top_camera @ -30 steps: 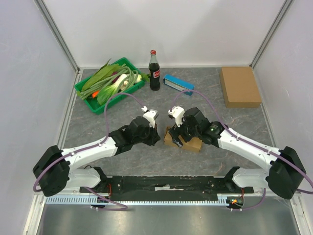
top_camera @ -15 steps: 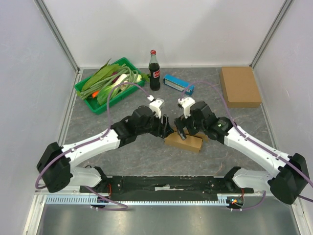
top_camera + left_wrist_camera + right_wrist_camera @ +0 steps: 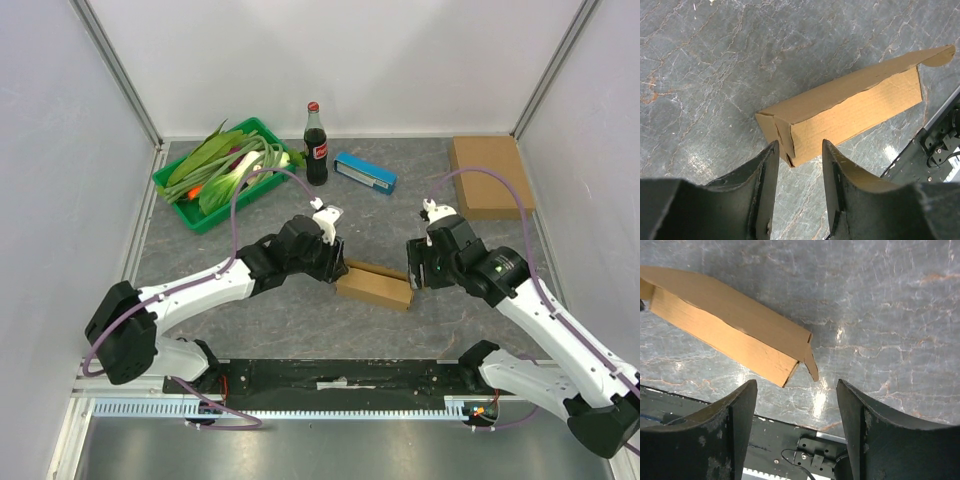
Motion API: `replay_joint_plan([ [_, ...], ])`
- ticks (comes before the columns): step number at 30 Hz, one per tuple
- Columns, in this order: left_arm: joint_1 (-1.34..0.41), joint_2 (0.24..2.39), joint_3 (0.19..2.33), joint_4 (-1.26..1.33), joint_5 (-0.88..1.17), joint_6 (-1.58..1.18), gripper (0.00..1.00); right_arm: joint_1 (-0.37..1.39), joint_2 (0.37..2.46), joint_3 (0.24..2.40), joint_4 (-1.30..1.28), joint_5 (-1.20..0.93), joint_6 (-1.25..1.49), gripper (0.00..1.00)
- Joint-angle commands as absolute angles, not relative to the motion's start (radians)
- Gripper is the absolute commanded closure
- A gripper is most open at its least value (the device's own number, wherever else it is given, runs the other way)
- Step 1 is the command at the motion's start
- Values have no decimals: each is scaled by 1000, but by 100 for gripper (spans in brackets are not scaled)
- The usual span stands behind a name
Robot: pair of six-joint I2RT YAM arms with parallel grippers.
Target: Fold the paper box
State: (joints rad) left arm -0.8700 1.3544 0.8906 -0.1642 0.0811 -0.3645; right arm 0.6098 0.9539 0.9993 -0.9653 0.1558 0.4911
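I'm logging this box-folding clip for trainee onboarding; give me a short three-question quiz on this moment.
1. True or false: the right gripper is clamped on the brown cardboard box.
2. What stands between the green vegetable tray and the flat blue box? A) glass cola bottle B) mug C) can
3. Beside which gripper does the box's end flap stick out loose?
Key: 1 false, it is open; 2 A; 3 right.

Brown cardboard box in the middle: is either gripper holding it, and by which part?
Neither. The left gripper is open at one end of the brown cardboard box; the right gripper is open, off it.
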Motion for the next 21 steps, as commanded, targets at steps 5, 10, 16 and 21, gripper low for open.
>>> replay_joint_plan([
  [5,-867,1387,942,-172,66,-321,60,607,972,881,-930,209,525,44],
  [10,-865,1387,939,-170,64,-314,62,606,976,853,-859,224,508,61],
  [16,-867,1405,942,-163,71,-311,70,606,980,833,-816,190,494,67],
  [21,-867,1425,940,-160,75,-316,84,604,985,845,-822,181,499,84],
])
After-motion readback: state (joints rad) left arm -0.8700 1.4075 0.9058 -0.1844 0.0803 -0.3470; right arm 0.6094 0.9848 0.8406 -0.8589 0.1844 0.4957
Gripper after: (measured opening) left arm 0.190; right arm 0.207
